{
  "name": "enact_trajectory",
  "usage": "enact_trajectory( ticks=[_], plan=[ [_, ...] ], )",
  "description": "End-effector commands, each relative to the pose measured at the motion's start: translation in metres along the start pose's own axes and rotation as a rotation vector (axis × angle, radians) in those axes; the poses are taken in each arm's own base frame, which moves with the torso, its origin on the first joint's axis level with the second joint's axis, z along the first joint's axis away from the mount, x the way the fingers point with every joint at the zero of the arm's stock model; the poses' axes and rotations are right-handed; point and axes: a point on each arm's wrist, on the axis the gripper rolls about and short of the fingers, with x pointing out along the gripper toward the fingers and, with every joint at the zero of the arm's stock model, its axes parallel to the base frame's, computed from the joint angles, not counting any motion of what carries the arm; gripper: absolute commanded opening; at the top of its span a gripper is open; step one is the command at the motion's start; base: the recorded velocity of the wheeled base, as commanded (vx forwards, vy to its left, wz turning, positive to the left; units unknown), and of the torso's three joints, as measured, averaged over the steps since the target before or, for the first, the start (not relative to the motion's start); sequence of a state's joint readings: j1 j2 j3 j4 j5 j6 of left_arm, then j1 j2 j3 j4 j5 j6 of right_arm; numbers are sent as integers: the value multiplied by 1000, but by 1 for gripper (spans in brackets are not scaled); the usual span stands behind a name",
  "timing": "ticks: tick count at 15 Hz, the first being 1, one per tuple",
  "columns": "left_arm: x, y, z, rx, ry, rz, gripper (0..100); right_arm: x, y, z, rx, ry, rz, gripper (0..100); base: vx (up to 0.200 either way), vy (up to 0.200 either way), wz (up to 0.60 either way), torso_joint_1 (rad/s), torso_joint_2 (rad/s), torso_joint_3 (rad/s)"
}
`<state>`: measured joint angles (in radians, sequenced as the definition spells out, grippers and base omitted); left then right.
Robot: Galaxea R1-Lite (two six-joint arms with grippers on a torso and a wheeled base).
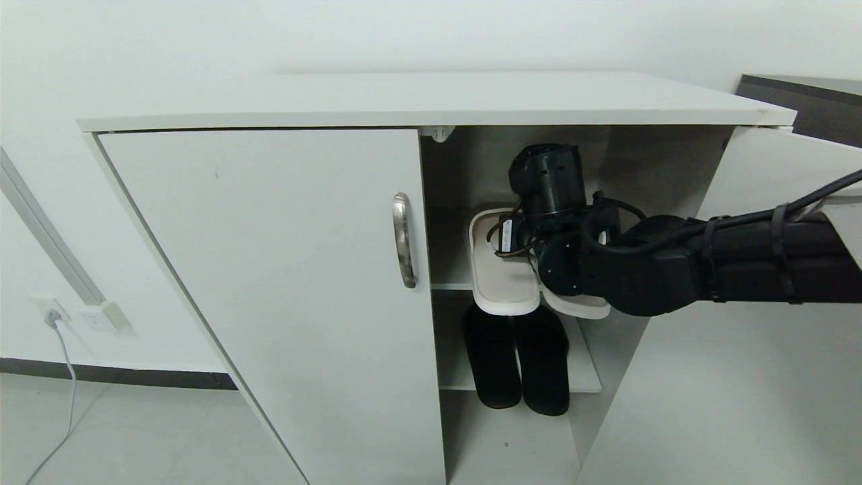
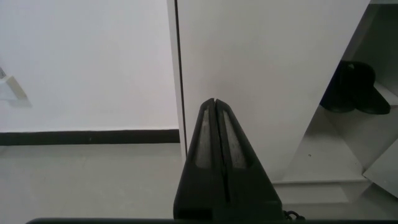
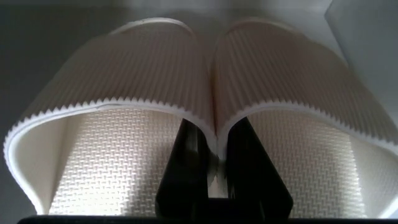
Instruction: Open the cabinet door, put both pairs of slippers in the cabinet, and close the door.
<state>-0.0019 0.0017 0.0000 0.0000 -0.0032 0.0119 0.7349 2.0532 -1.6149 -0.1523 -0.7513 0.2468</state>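
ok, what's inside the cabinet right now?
Black slippers on the lower shelf, overhanging its front edge. White slippers at the upper shelf, the right gripper fingers pinching their inner edges. The arm covers their far ends; the shut left door hides that half.

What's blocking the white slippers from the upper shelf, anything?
Nothing visible. The right hand grips the white slippers by their adjoining straps, inside the cabinet's open half at the upper shelf. The black slippers sit one shelf below; the shut left door stands off to the side.
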Motion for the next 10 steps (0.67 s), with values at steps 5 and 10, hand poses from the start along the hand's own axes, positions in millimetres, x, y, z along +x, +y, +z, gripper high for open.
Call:
enact_trajectory(
  ticks=[5, 10],
  plan=[
    [0, 0, 0, 0, 0, -1, 0, 19, 4, -1, 0, 4, -24, 0, 0, 0, 0, 0, 0, 0],
    [0, 0, 0, 0, 0, -1, 0, 21, 5, -4, -2, 9, -26, 0, 0, 0, 0, 0, 0, 0]
  ],
)
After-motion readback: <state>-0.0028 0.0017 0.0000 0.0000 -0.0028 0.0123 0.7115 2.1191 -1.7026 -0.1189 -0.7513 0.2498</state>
